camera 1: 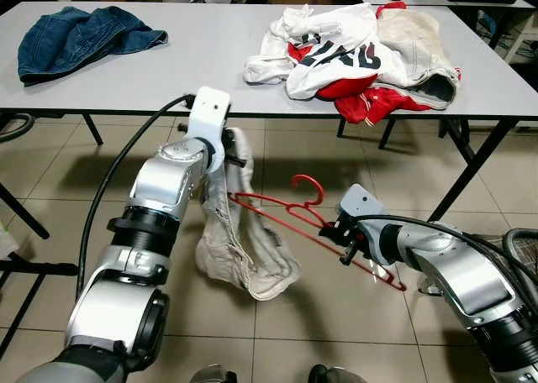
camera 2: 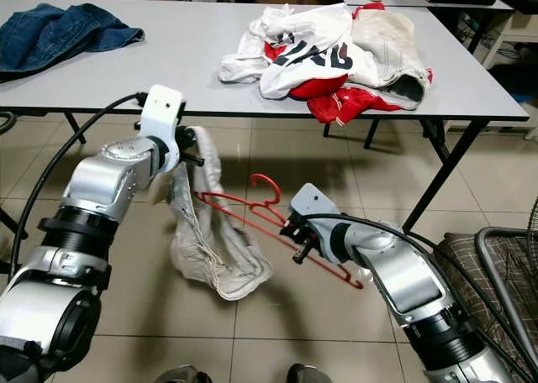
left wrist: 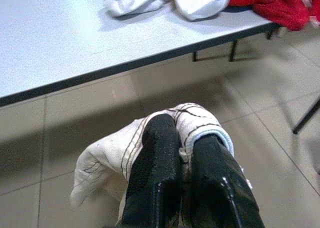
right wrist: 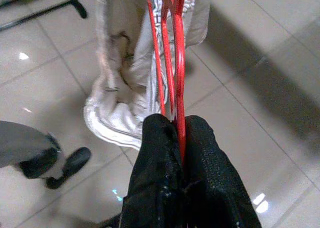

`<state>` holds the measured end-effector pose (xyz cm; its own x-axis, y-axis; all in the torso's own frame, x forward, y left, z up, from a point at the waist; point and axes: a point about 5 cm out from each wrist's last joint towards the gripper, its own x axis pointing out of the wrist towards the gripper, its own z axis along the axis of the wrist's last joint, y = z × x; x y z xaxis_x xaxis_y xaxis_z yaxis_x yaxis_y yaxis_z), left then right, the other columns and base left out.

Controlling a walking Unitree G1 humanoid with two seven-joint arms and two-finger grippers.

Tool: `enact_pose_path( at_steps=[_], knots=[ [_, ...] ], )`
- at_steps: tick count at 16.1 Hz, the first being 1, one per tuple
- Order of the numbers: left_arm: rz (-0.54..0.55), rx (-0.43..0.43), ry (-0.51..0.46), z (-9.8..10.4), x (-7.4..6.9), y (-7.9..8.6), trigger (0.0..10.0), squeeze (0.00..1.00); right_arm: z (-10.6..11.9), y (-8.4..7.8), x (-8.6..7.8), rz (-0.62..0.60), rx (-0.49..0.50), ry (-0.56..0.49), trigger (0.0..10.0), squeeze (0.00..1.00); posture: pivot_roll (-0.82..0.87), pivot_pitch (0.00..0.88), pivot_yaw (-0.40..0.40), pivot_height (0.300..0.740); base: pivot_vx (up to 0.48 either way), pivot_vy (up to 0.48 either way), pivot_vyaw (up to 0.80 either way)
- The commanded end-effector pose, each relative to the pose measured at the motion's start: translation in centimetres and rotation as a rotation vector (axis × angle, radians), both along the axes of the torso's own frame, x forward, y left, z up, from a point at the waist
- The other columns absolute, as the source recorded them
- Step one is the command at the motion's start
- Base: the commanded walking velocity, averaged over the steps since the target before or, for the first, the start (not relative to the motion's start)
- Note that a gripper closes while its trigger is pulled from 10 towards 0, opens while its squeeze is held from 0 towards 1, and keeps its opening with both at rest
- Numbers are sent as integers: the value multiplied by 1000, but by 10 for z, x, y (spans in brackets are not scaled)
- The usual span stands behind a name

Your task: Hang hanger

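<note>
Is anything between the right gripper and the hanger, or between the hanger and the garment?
Nothing visible. The right gripper is shut on the red hanger, whose far end already reaches into the white garment held by the left gripper.

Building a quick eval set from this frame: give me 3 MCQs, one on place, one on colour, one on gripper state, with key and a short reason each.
1. Where does the blue denim garment lie?
A. on the floor
B. on the grey table, on the robot's left
C. over the right arm

2. What colour is the hanger?
A. red
B. black
C. white

3. What is the right gripper doing?
A. open above the table
B. shut on the hanger
C. shut on the denim

Key: 1 B, the denim sits on the tabletop's left end. 2 A, the wire frame is red in both eye views. 3 B, the right wrist view shows both black fingers closed around the red wire, while the left gripper pinches the cream garment.
</note>
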<state>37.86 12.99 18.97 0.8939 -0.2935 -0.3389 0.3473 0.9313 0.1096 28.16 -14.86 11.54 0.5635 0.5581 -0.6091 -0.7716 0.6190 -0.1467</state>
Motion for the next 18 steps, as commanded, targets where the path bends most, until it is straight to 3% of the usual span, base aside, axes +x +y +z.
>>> enact_pose_path(
  at_steps=[1,3,6,8,10,11,12,14,15,16,18],
  knots=[
    [-32,-13,-35,13,-1,-2,10000,0,4,2,4,-5,-4,-28,10000,0,-96,54,37,740,0,0,0],
    [-92,-29,-44,23,-5,-5,10000,0,-2,5,5,-10,-2,-26,10000,0,-97,50,35,740,0,0,0],
    [-78,-80,-80,40,-4,-1,10000,0,-15,4,0,-4,-31,24,10000,0,-98,47,34,740,0,0,0],
    [-81,-168,-106,58,-3,1,10000,0,-29,-5,1,-68,-77,37,10000,0,-97,43,34,740,0,0,0],
    [-103,-137,-118,62,-5,1,10000,0,-17,-4,10,-101,-5,-93,10000,0,-95,42,29,740,0,0,0],
    [-98,-126,-112,59,-5,1,10000,0,3,5,13,-56,140,-193,10000,0,-95,42,29,740,0,0,0],
    [-97,-123,-102,56,-6,0,10000,0,13,10,11,-6,215,-230,10000,0,-95,42,29,740,0,0,0],
    [-109,-102,-93,51,-8,-3,10000,0,19,17,9,55,246,-277,10000,0,-96,43,31,740,0,0,0],
    [-123,-78,-106,50,-12,-4,10000,0,30,22,12,34,328,-329,10000,0,-90,48,30,740,0,0,0],
    [-133,-66,-121,51,-14,-4,10000,0,32,23,13,16,343,-358,10000,0,-86,55,33,740,0,0,0],
    [-135,-26,-147,54,-21,3,10000,0,33,19,20,-59,300,-419,10000,0,-79,66,39,740,0,0,0]
  ],
)
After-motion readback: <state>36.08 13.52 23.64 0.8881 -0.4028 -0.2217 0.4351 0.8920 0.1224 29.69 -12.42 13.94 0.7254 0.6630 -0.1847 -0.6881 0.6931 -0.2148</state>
